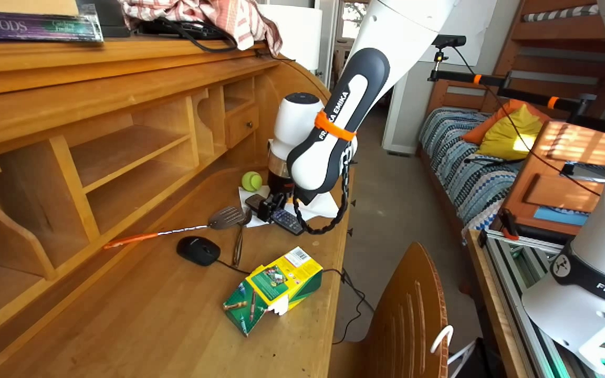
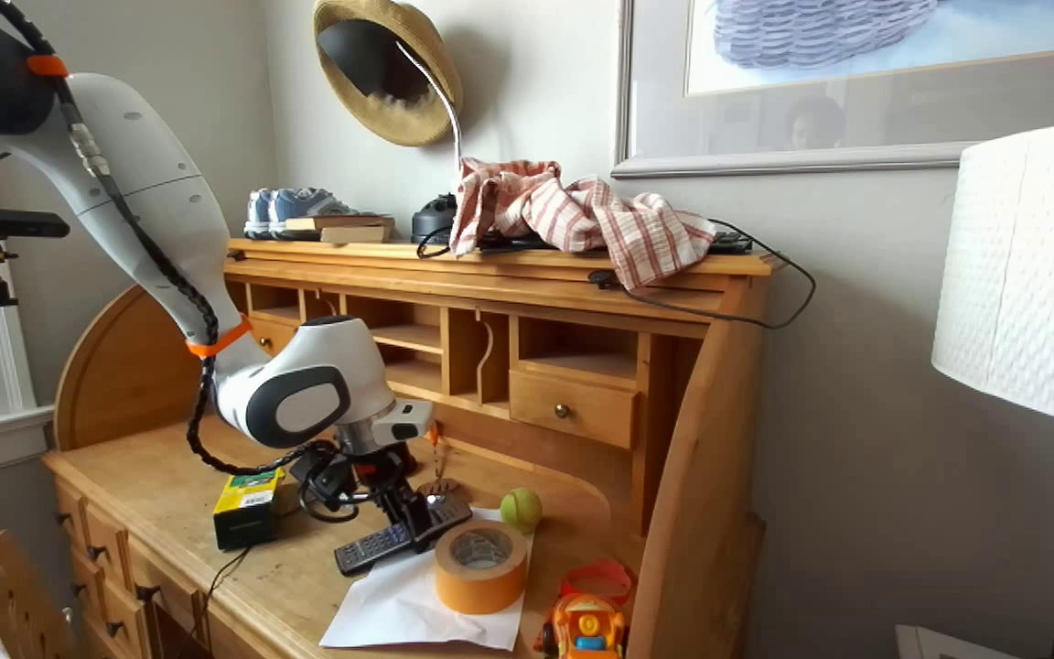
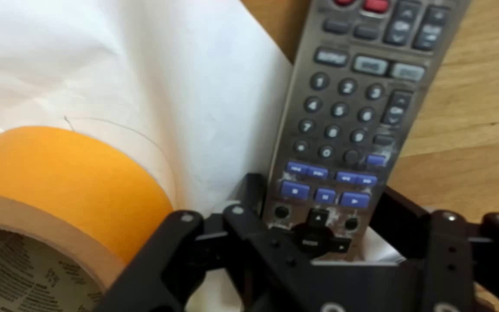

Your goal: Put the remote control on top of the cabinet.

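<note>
The remote control (image 3: 340,121) is long, flat and dark, with blue, red and gray buttons. The hand (image 3: 321,193) pinches its sides over white paper (image 1: 322,206), in the middle of an exterior view. The brown wood counter (image 1: 139,320) spreads lower left; a striped bed (image 1: 444,149) sits upper right.

In an exterior view, arm (image 2: 166,197) slants down from 10 o'clock to bent wrist (image 2: 358,364). Wrist view: gripper (image 3: 321,195) at 6 o'clock, fingers (image 3: 256,190) part-way apart, pointing toward 12.
</note>
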